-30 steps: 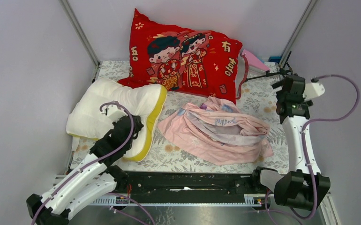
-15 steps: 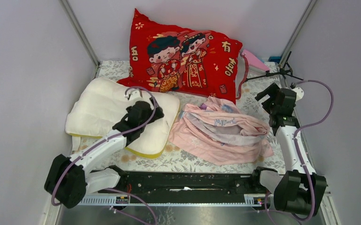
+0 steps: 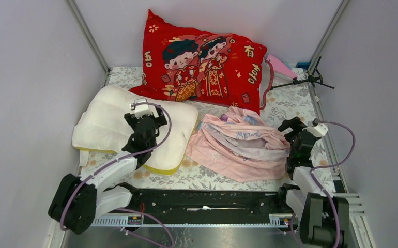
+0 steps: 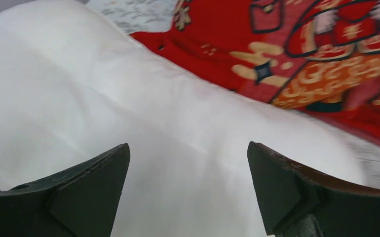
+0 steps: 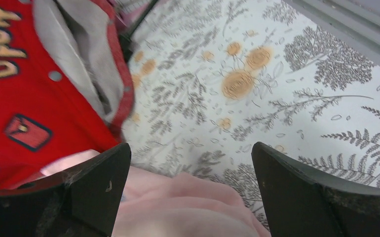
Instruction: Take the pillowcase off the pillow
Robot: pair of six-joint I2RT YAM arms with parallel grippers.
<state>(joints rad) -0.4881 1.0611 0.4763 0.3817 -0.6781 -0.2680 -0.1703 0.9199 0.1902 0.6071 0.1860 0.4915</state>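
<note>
The pillow (image 3: 106, 126) lies flat at about 9 o'clock on the floral tablecloth (image 3: 290, 106). It is bare, cream-white, with its yellow piping showing along the near edge. The left gripper (image 3: 145, 120) hangs over the pillow's right half, and the arm runs back toward 7 o'clock. In the left wrist view the two dark fingers (image 4: 94, 187) stand wide apart with only white pillow surface between them — they hold nothing. Whether they touch the fabric cannot be told.

At 12 o'clock the red cushion (image 3: 202, 62), printed with a cartoon couple, leans against the back wall. Its lower left corner rests by the pillow's far edge.

The pillowcase (image 3: 238, 150) lies in a crumpled pale pink heap right of centre, toward 4 o'clock, fully off the pillow. Its left edge is just beside the pillow's right end, and contact between them cannot be made out.

The right gripper (image 3: 294, 129) sits at the heap's 3 o'clock side, low over the table. In the right wrist view its fingers (image 5: 94, 192) are spread wide and grip nothing — between them lie a pink fold of the case at the bottom, patterned cloth beyond it, and the red cushion's snap-fastened opening at 10 o'clock.

A thin black stand (image 3: 303, 80) lies at 2 o'clock near the back right corner.
</note>
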